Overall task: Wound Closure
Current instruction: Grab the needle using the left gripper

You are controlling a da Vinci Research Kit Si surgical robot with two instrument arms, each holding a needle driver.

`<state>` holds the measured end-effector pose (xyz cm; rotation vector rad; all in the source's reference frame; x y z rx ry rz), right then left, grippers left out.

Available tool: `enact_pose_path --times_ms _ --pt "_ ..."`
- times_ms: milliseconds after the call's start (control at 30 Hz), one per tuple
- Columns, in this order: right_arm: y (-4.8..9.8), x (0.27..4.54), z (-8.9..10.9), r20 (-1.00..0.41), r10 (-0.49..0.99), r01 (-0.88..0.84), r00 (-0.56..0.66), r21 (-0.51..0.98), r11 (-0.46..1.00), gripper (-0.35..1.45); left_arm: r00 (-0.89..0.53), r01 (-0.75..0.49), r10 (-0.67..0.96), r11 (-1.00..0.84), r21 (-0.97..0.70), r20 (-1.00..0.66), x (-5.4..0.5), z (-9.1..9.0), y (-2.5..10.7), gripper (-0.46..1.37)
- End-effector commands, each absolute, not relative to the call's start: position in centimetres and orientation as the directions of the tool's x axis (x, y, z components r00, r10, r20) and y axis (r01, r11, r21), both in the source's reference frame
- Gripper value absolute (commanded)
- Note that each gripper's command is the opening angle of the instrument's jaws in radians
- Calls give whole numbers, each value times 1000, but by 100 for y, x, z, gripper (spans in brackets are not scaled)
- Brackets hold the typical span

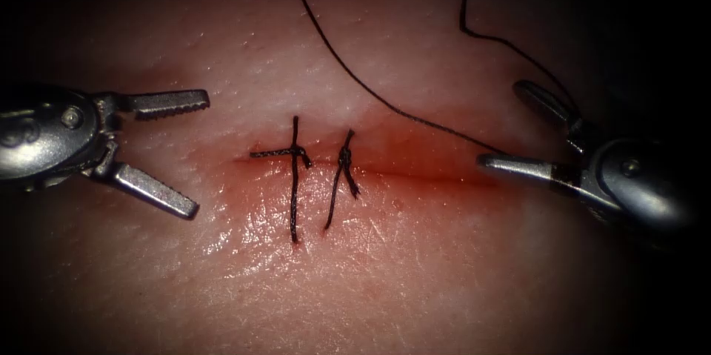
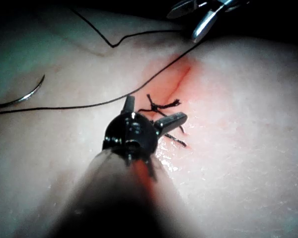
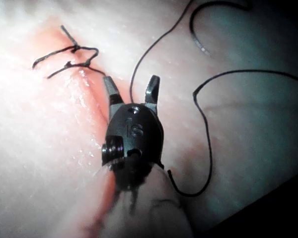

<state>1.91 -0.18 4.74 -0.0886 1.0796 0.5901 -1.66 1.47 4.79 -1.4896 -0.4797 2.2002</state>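
The tissue point(image 1: 415, 281) has a horizontal cut point(image 1: 429, 173) with two knotted stitches point(image 1: 295, 177) point(image 1: 342, 170) across its left part. My left tool point(image 1: 198, 155) point(image 2: 156, 110) hovers left of the stitches, jaws open and holding nothing. At the cut's right end, my right tool point(image 1: 502, 125) point(image 3: 130, 82) is open too. The thread point(image 1: 370, 88) point(image 3: 134, 74) runs down from the back and passes between those open jaws, ungripped. The curved needle point(image 2: 30, 94) lies free on the tissue, away from the cut and not in the tissue.
Red fluid point(image 1: 415, 162) stains the cut and mostly its upper lip. A second slack strand of thread point(image 1: 503, 40) loops over the tissue behind the right tool. Short cut thread ends stick out from the stitch knots point(image 3: 69, 57).
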Motion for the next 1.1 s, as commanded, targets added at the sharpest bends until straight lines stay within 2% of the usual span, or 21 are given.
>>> enact_pose_path --times_ms 33,167,300,533,600,867,967,1000,1100 --pt "-19 191 473 -849 410 -486 334 217 846 135 -324 -164 535 -844 -510 -780 -165 479 147 72" --pt "-17 191 471 -849 406 -484 337 214 848 135 -323 -163 544 -838 -521 -774 -168 477 155 78" --pt "-17 191 471 -851 401 -482 340 209 851 134 -321 -161 559 -828 -537 -765 -177 478 174 101" --pt "-17 191 471 -851 401 -482 340 209 851 134 -404 -150 470 -880 -450 -785 -196 496 200 102" --pt "-17 191 471 -851 401 -482 340 209 851 134 -454 -136 421 -904 -406 -785 -206 508 209 109" --pt "-18 190 470 -851 401 -481 339 209 851 135 -594 -99 293 -951 -294 -749 -234 556 231 102" --pt "-18 189 470 -851 401 -480 339 209 852 135 -615 -95 266 -960 -265 -743 -245 580 235 89" --pt "-18 189 470 -851 401 -480 339 209 852 135 -616 -98 263 -961 -260 -742 -248 587 236 75" --pt "-19 189 470 -852 399 -480 339 209 852 135 -630 -88 239 -967 -238 -739 -259 615 235 69"
